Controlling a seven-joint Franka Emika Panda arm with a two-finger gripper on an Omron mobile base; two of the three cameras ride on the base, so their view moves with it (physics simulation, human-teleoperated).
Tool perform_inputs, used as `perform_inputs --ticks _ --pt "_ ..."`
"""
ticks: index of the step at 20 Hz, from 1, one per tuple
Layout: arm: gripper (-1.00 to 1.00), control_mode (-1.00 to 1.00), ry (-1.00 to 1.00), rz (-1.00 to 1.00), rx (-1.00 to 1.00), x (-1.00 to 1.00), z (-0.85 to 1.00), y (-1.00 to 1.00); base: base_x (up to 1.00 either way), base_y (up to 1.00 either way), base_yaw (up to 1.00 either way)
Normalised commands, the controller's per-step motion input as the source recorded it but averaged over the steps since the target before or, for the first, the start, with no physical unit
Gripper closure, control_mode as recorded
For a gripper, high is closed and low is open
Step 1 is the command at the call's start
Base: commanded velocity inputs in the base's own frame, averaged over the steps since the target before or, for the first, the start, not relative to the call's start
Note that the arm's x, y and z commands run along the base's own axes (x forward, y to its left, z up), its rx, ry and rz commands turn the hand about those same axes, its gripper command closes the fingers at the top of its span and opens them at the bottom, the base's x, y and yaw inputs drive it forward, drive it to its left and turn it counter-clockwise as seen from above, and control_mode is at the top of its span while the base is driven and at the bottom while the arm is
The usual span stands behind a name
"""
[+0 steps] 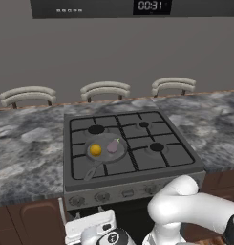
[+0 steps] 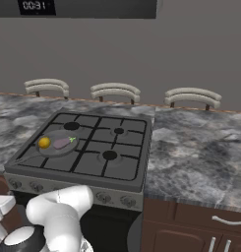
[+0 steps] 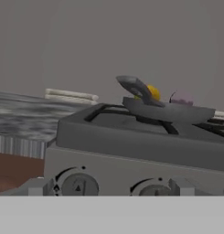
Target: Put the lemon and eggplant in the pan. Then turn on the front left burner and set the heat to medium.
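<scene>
Three pale curved-back stools are standing beyond the mottled grey marble counter; a digital clock is glowing overhead.

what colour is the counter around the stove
Mottled grey and white marble counter, clearest in the right base view.

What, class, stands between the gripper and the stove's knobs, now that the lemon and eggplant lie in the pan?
Nothing visible does. The gripper hangs low before the stove front, and in the hand view the knobs face it directly. The lemon and eggplant sit in the pan, above and clear.
</scene>
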Motion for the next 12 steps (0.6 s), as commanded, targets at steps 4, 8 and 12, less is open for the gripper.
perform_inputs --ticks 4,8,12 --pt "-1.00 -1.00 0.00 0.00 0.02 0.07 -0.04 0.00 0.00 0.00 0.00" --pt "-1.00 -1.00 0.00 0.00 0.00 0.11 -0.06 0.00 0.00 0.00 0.00" --pt "-1.00 -1.00 0.00 0.00 0.01 0.18 -0.08 0.00 0.00 0.00 0.00"
